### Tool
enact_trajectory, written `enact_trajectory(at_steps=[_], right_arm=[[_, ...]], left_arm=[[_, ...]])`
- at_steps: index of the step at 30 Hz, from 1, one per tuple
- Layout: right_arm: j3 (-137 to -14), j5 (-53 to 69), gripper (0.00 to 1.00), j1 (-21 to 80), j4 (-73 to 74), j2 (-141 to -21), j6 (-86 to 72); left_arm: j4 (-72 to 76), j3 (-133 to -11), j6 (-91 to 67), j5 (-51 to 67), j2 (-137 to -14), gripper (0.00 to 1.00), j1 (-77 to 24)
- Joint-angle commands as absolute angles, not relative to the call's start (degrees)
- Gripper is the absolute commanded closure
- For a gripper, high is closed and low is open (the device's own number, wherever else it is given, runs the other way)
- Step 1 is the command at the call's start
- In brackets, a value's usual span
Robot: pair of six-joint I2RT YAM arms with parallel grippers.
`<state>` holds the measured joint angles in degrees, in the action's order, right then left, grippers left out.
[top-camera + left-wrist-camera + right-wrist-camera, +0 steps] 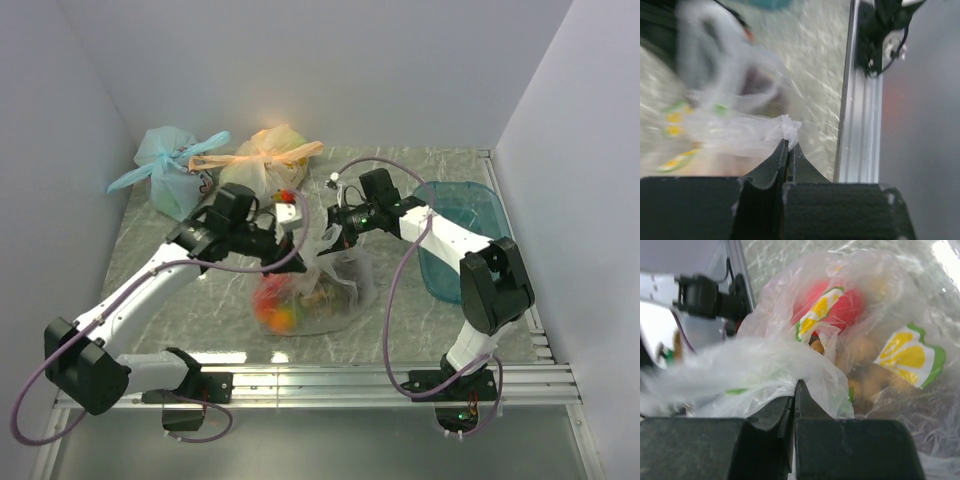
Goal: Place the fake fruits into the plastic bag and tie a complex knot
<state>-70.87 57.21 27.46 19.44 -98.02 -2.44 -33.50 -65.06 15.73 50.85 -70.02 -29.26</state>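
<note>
The clear plastic bag (pixel 320 285) sits mid-table with the fake fruits (pixel 277 310) inside; a red fruit (pixel 840 307) and brownish ones show through the plastic in the right wrist view. My left gripper (pixel 290 250) is shut on a twisted end of the bag's handle (pixel 788 129). My right gripper (pixel 335 225) is shut on the other handle (pixel 790 375), pulled taut above the bag (pixel 880 340). Both grippers hold the handles up over the bag's mouth. No finished knot shows.
A light blue tied bag (pixel 172 165) and an orange-yellow tied bag (pixel 270 155) stand at the back. A teal plastic bin (pixel 462 235) sits at the right. An aluminium rail (pixel 400 380) runs along the table's near edge.
</note>
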Motion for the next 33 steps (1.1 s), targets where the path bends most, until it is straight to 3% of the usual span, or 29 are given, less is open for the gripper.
enact_trajectory(at_steps=[1,7,11,18,22,27,28,30,31,33], right_arm=[[-69.7,50.72,1.0,25.49,8.98,-95.36,-18.33],[-66.89,48.43,1.0,25.22,2.2,-93.08,-28.63],[-64.26,48.87,1.0,25.22,-1.57,-91.5,-33.04],[-59.07,48.87,1.0,25.05,-1.15,-85.52,-35.07],[-56.34,49.04,1.0,25.22,0.69,-83.59,-33.75],[-58.17,57.9,1.0,26.8,1.13,-86.83,-31.83],[-60.62,59.92,0.9,26.81,5.41,-87.44,-28.95],[-63.01,61.26,0.82,26.02,10.87,-87.54,-21.06],[-65.11,60.65,0.71,25.58,16.9,-87.1,-17.96],[-66.7,60.73,0.65,23.13,21.6,-85.26,-11.29]], left_arm=[[-31.06,-61.97,10.83,45.3,-71.01,0.99,-34.62],[-23.81,-58.18,4.65,38.6,-76.28,0.99,-39.1],[-22.16,-58.79,1.77,19.58,-82.42,0.99,-45.69],[-13.81,-57.22,-10.8,-2.26,-87.8,1.0,-44.74],[-8.11,-53.89,-15.81,-0.36,-86.4,1.0,-40.79],[-1.06,-51.86,-14.51,6.93,-85.96,1.0,-40.52],[-0.45,-51.68,-14.15,8.77,-86.04,1.0,-40.52],[-0.35,-51.42,-14.15,9.66,-85.78,1.0,-40.43],[1.48,-50.81,-14.06,9.93,-85.35,1.0,-40.43],[1.67,-50.19,-14.5,10.99,-84.99,1.0,-40.43]])
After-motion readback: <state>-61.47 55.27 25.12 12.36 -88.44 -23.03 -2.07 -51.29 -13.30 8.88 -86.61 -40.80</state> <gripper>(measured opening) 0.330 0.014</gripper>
